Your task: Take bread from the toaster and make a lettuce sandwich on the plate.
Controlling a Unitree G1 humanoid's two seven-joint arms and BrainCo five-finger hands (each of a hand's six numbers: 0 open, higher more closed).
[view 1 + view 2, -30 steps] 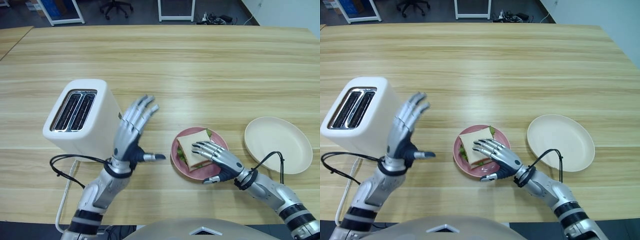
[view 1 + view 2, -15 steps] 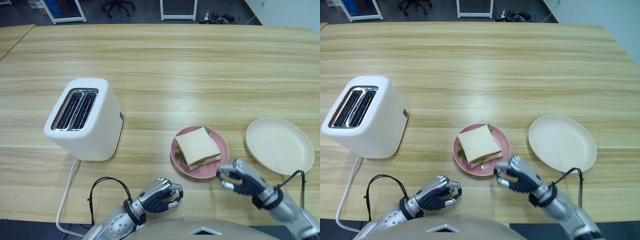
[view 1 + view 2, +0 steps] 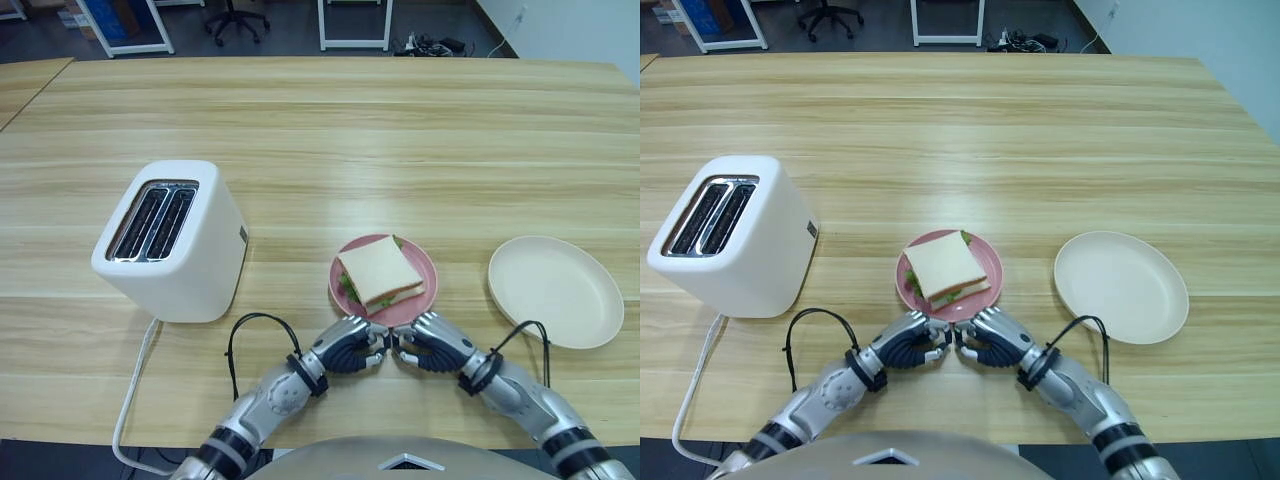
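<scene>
Left eye view: both arms have swung in from the near edge of the table, where they were curled and well apart half a second ago. The left hand [image 3: 350, 347] and the right hand [image 3: 432, 343] now sit knuckle to knuckle, touching or very nearly so, just in front of the pink plate [image 3: 418, 258]. Both are balled into empty fists. A second ago the right hand lay flat on the sandwich [image 3: 380, 276] and the left was spread wide beside the toaster, so both have since let go and closed on nothing. The sandwich lies on the pink plate with its top slice of bread in place. The plate itself seems to sit a little farther up the table and more to the left than half a second ago, possibly nudged by the fists. Right eye view: the toaster [image 3: 735, 240] and the cream plate [image 3: 1121, 287] hold their earlier places, which suggests the pink plate did shift and the camera did not. Both toaster slots look dark and empty, and lettuce [image 3: 955, 297] peeps out under the bread. I judge the sandwich built and the task still under way, with the fists meeting in mid-motion.
</scene>
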